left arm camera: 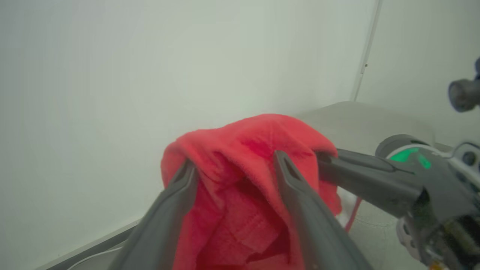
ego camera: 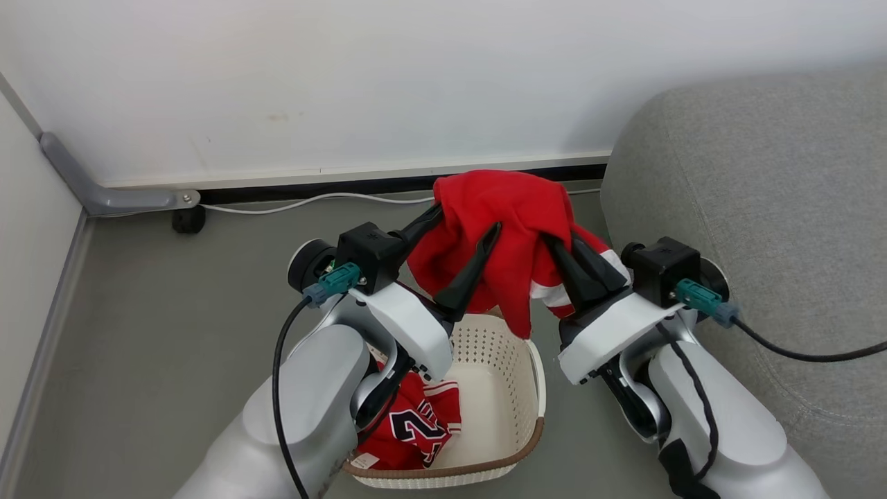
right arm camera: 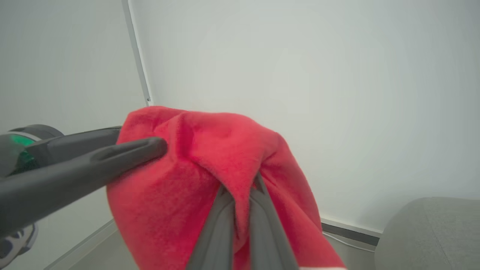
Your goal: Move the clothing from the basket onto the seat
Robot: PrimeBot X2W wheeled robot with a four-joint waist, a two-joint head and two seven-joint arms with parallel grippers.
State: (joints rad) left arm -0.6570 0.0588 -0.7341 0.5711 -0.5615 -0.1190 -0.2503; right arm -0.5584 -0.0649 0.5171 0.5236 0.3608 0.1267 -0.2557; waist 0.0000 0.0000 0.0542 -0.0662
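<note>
The white wall and grey floor lie behind everything. The sofa stands at the right, cut off by the right and lower edges of the head view. The basket sits on the floor between the two forearms, near the sofa, and its left side is hidden behind the left forearm. A plain red garment hangs in the air above the basket's far end, clear of the sofa, with a white band showing at its lower right. The jersey lies in the basket, its number half covered by the left forearm. The right hand is clenched on a fold of the garment, its fingertips buried in the cloth. The left hand is released, its fingers spread wide with the garment between them. Its far fingertip is lost behind the cloth. Whether those fingers bear any of the weight is hard to tell. A white cable runs along the foot of the wall.
</note>
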